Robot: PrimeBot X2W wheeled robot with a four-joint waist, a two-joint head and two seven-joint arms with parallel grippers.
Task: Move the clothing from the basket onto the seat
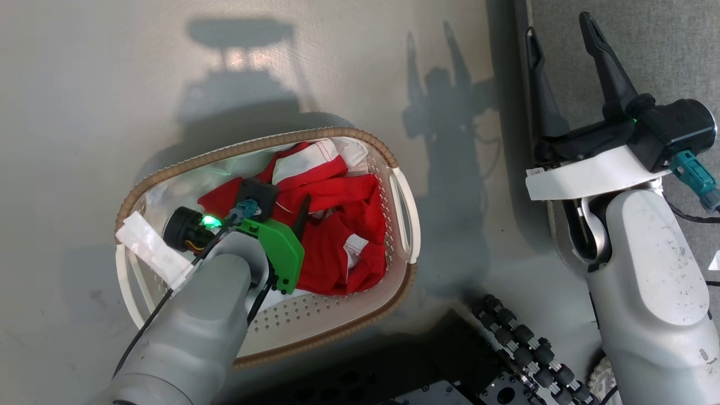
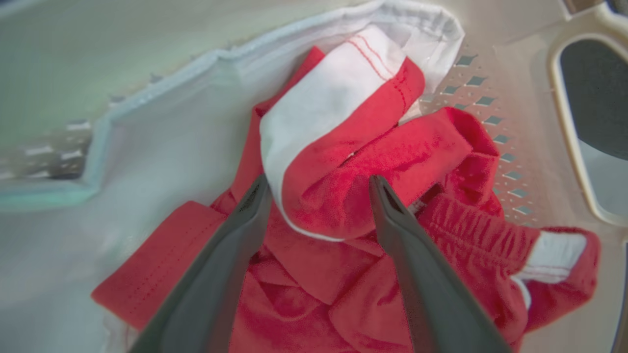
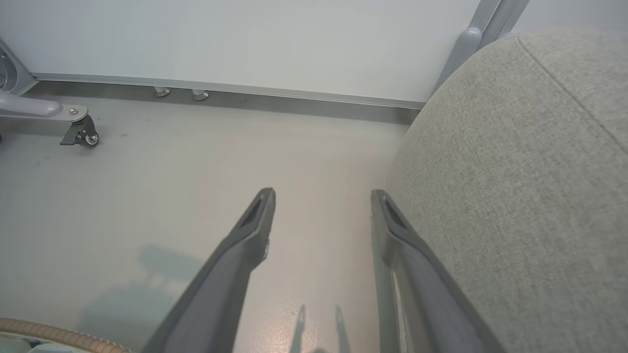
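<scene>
The red clothing [image 1: 337,225] with white panels lies bunched in the oval basket [image 1: 332,323], which stands on the floor. My left gripper [image 2: 319,184] reaches down into the basket and is open, its two fingers straddling a red and white fold of the clothing [image 2: 343,162] without closing on it. In the head view the left wrist hides most of its fingers. My right gripper [image 1: 559,36] hangs open and empty at the edge of the grey seat [image 1: 664,50]. In the right wrist view the seat [image 3: 530,171] bulges at the right of the open right gripper [image 3: 321,196].
The white cloth liner [image 2: 162,142] covers the basket's far wall. The robot's dark base [image 1: 450,365] sits just below the basket. A wall and rail [image 3: 235,88] run behind the floor, with a castor leg [image 3: 78,130] at the left.
</scene>
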